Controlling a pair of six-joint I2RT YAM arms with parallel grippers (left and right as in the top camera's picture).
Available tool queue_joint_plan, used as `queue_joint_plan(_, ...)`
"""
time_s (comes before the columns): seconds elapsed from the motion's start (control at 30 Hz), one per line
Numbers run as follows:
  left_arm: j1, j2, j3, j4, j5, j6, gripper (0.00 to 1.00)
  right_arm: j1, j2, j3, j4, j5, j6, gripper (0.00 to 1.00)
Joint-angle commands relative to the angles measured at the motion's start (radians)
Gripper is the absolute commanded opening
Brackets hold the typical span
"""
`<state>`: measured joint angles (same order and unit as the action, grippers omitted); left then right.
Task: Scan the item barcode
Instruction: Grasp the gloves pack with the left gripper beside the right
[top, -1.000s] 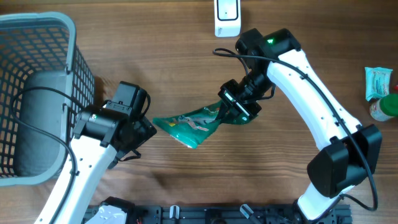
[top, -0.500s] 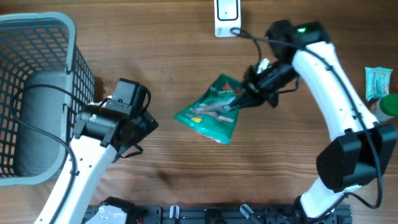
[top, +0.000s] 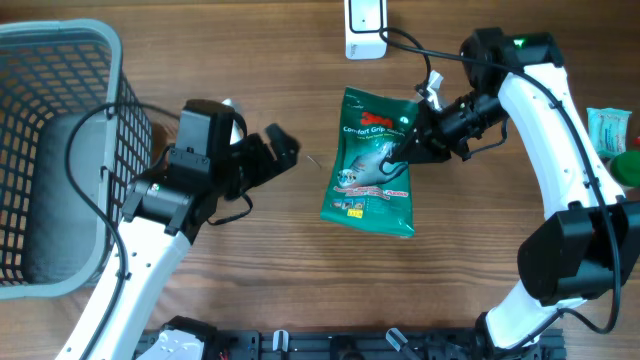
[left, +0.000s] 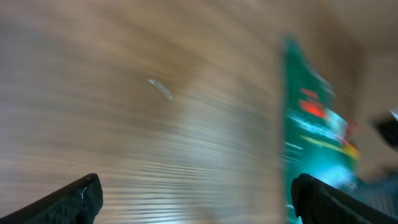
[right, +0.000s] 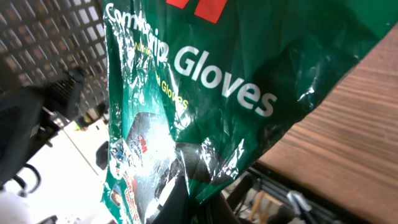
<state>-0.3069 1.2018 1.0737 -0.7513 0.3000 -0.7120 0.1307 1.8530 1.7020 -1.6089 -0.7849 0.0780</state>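
Right pincer (top: 412, 140) is pinching the right edge of the glove packet (top: 368, 165), holding it print-side up over the bench (top: 250, 60), just below the white device (top: 366, 25), which the top edge is cutting off. In the right wrist view its fingertips are hiding under the film. Left pincer (top: 272, 158) is standing spread wide, gripping nothing, well apart from the packet. The left wrist view is smearing badly, with only dark fingertips (left: 81, 196) and a green blur showing. The packet is glossy, crinkled green plastic, and its small print is reading too small to tell. The bench is wood-grain, and the grey mesh basket (top: 60, 40) is sitting at far left. Since the earlier frame the packet has been swinging from a tilt to near-upright, nearer the device, and the left pincer has been shifting toward it.
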Motion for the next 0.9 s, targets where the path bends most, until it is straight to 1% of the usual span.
queue_joint_plan(0.0, -0.001, -0.001, -0.010, 0.048, 0.233, 0.107, 1.00, 0.000, -0.006, -0.010, 0.000, -0.018, -0.128, 0.04)
queue_joint_plan(0.1, 0.001, -0.001, -0.010, 0.065, 0.261, 0.107, 1.00, 0.001, -0.006, -0.010, 0.000, -0.075, -0.287, 0.04)
queue_joint_plan(0.2, 0.001, 0.011, -0.010, 0.098, 0.261, 0.107, 1.00, 0.001, -0.006, -0.010, 0.000, -0.168, -0.525, 0.04)
queue_joint_plan(0.23, 0.001, 0.018, -0.010, 0.107, 0.261, 0.106, 1.00, 0.001, -0.006, -0.010, 0.000, -0.187, -0.571, 0.04)
queue_joint_plan(0.4, 0.001, 0.058, -0.010, 0.131, 0.261, 0.107, 1.00, 0.001, -0.006, -0.010, 0.000, -0.204, -0.611, 0.05)
queue_joint_plan(0.53, 0.001, 0.105, -0.010, 0.141, 0.261, 0.107, 1.00, 0.001, -0.009, -0.010, 0.000, -0.229, -0.685, 0.05)
queue_joint_plan(0.63, 0.001, 0.143, -0.010, 0.159, 0.266, 0.106, 1.00, 0.001, -0.018, -0.010, 0.000, -0.248, -0.710, 0.04)
queue_joint_plan(0.77, 0.001, 0.172, -0.010, 0.219, 0.302, 0.106, 1.00, 0.001, -0.025, -0.010, 0.000, -0.259, -0.752, 0.04)
queue_joint_plan(0.87, 0.001, 0.173, -0.010, 0.301, 0.340, 0.105, 1.00, 0.001, -0.024, -0.010, 0.000, -0.256, -0.750, 0.04)
